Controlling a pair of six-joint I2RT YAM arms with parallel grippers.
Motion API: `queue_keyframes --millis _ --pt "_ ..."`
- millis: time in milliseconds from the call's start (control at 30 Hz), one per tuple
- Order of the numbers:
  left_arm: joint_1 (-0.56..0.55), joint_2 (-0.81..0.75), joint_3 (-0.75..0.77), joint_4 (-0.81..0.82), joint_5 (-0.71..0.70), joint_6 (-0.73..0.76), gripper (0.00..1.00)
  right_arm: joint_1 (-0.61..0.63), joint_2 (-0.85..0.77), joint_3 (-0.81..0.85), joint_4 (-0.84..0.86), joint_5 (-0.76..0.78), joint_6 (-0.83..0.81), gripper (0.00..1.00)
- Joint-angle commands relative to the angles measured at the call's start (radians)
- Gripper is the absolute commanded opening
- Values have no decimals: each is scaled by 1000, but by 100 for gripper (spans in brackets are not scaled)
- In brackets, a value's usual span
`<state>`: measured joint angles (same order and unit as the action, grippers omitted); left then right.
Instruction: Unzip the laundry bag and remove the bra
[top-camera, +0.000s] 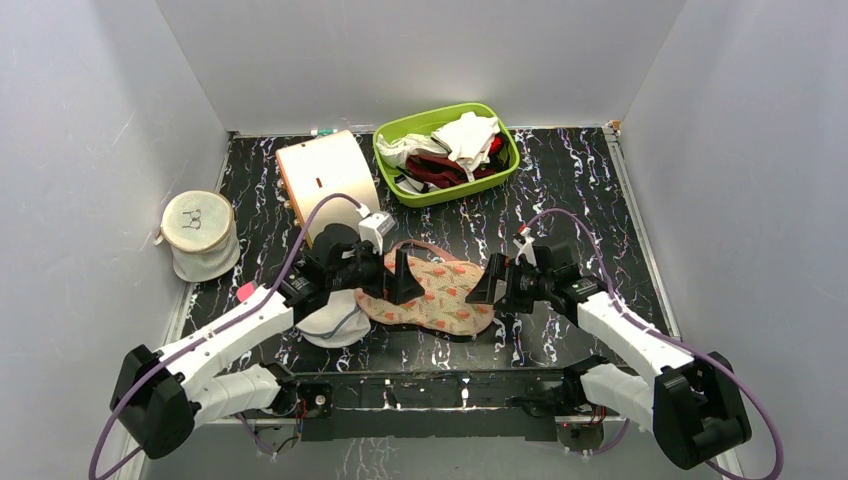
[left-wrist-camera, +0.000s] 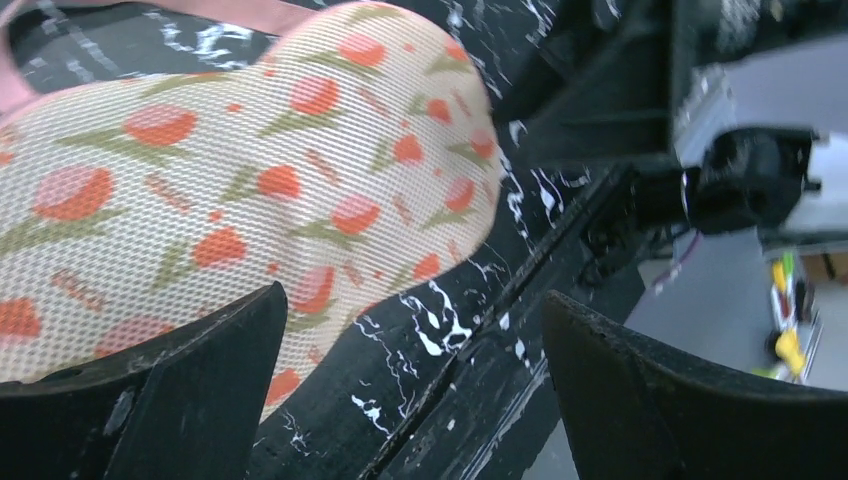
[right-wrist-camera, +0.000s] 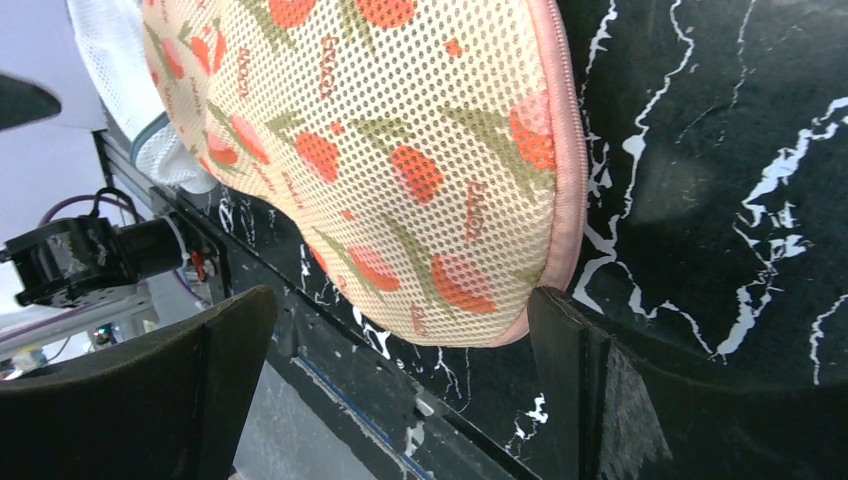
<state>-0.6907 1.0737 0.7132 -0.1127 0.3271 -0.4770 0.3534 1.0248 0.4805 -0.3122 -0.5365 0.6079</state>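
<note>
A: Laundry bag (top-camera: 435, 293), where is it?
B: Flat on the black marbled desk (top-camera: 600, 200), mid-front, between the two arms. Its left end lies against a round white mesh pouch (top-camera: 335, 322).
A: Tools?
B: Left tool (left-wrist-camera: 412, 300) has its fingers spread with nothing in it, and sits at the bag's left part. Can't tell if it touches. Right tool (right-wrist-camera: 402, 295) is the same, wide apart and empty, at the bag's right end with one finger just beside the pink edging.
A: Progress?
B: Early, I'd say. The zip (right-wrist-camera: 570, 150) looks closed along the right end in the right wrist view. A pink band arcs off the far side in the top view; can't tell if it's loose edging or a strap. Puller not seen. Bra not visible anywhere, presumably inside. So unzipping and removal are both left.
A: Materials?
B: Peanut-shaped oval of peach open-weave mesh, printed with red flowers and green leaves, smooth pink piping round the rim. Looks soft and slightly domed. Desk is glossy and hard. A green plastic tub (top-camera: 440, 198) at the back holds other laundry.
</note>
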Motion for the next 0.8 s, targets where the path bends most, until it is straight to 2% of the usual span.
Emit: queue_keyframes --millis 0,133,233,433,567,700,767 --pt "-75 -43 -41 92 122 157 96 5 -4 36 38 53 -52 98" --pt "-195 -19 -26 114 67 376 92 4 -44 57 -28 132 -68 98" --pt "-286 47 30 92 51 558 82 4 -85 87 -93 201 -75 98" --pt "-495 231 136 10 -38 900 82 4 -215 93 -111 294 -17 98" --pt "-534 327 150 38 -111 964 82 4 -302 105 -135 306 -17 98" --pt "-559 327 57 178 -130 944 79 4 -374 110 -155 320 -11 98" --pt "-578 326 0 265 -212 936 81 4 -397 108 -161 325 -8 98"
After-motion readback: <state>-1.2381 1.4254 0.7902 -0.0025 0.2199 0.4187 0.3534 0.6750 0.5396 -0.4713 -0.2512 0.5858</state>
